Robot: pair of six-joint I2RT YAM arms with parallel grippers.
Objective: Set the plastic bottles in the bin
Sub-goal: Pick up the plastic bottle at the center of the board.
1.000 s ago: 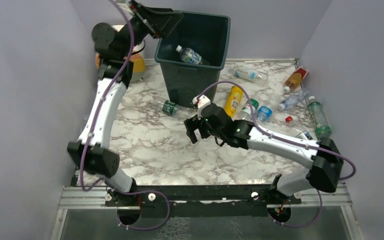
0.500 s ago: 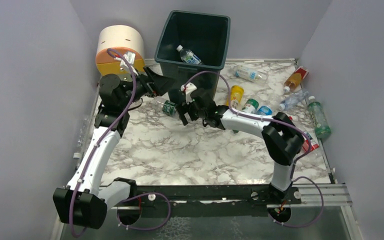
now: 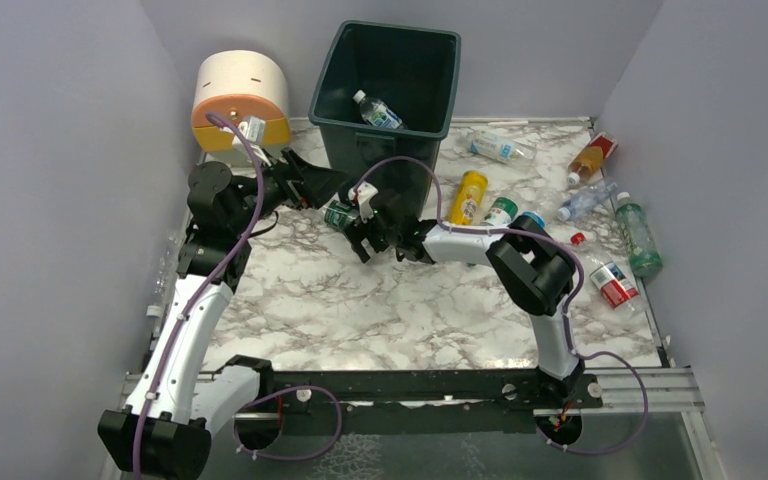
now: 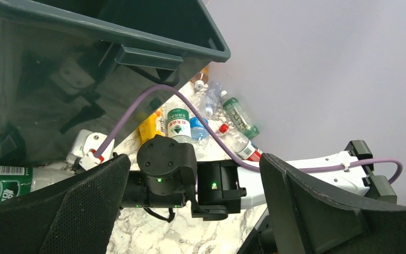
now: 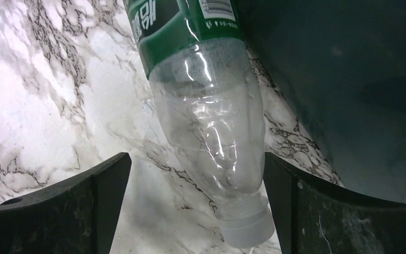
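Observation:
A clear bottle with a green label [image 5: 206, 106] lies on the marble in front of the dark green bin [image 3: 390, 90], its white cap [image 5: 248, 230] towards my right wrist camera. My right gripper [image 5: 198, 206] is open and straddles the neck end, one finger on each side and neither pressing on it. From above, the right gripper [image 3: 360, 238] covers that end of the bottle [image 3: 338, 213]. My left gripper [image 3: 332, 188] hangs open and empty just left of it, beside the bin's front corner, and looks onto the right wrist [image 4: 166, 169]. One clear bottle [image 3: 375, 110] lies inside the bin.
Several more bottles lie scattered right of the bin: a yellow one [image 3: 468, 196], a clear one [image 3: 500, 148], an orange one [image 3: 592, 157], a green one [image 3: 638, 235] and a red-labelled one [image 3: 615, 283]. A cream and orange drawer unit [image 3: 240, 100] stands at back left. Walls close in both sides.
My left arm has come back from over the bin to its front left, still well above the table. My right arm has reached left, and its open fingers now straddle the green-labelled bottle.

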